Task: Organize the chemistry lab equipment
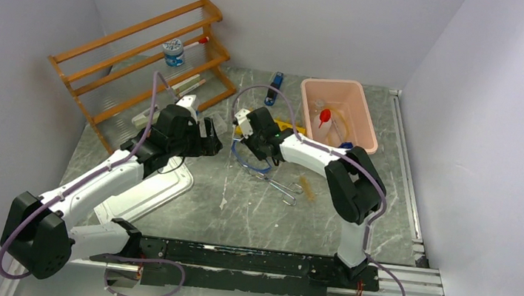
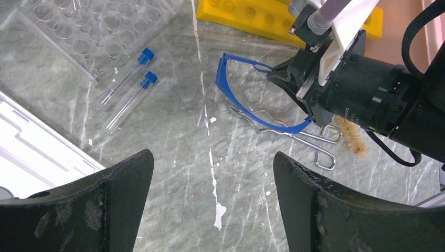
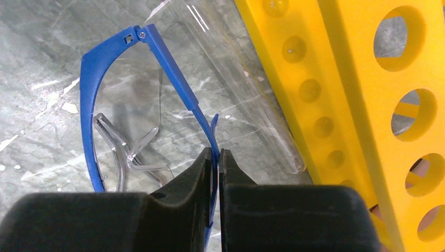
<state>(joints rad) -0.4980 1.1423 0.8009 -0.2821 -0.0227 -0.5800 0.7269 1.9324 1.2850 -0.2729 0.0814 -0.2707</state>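
- Nearest you on the left, a white tray point(image 1: 165, 185) lies flat on the tabletop point(image 1: 251, 214), partly under the left arm.
- Mid-table, the tongs point(image 1: 277, 185) lie on the tabletop with a bristle brush point(image 1: 307, 185) just to their right.
- Just past the tongs you have the goggles point(image 3: 88, 89). The right tool point(image 3: 215, 156) is pinched closed on their blue side arm. In the left wrist view the lens edge overlaps the tongs' far end. You cannot tell whether the goggles rest on the tabletop or hang clear of it.
- The left tool point(image 2: 211, 155) hangs to the left of the goggles with its jaws spread wide, gripping nothing.
- Ahead of it, two blue-capped tubes point(image 2: 126, 77) lie side by side, loose on the tabletop. They are just beside a clear rack point(image 2: 99, 31), not in its wells.
- Beyond the goggles lies a yellow rack point(image 3: 351, 105). A glass tube point(image 3: 246, 105) lies along its side, outside the holes.
- Far right stands a pink bin point(image 1: 371, 127). The red-capped bottle point(image 1: 327, 120) lies inside it, and whatever else is in there is too faint to name.
- In the far left corner a wooden rack point(image 1: 211, 14) leans near the wall, with a wide jar point(image 1: 173, 52) sitting on its upper rails.
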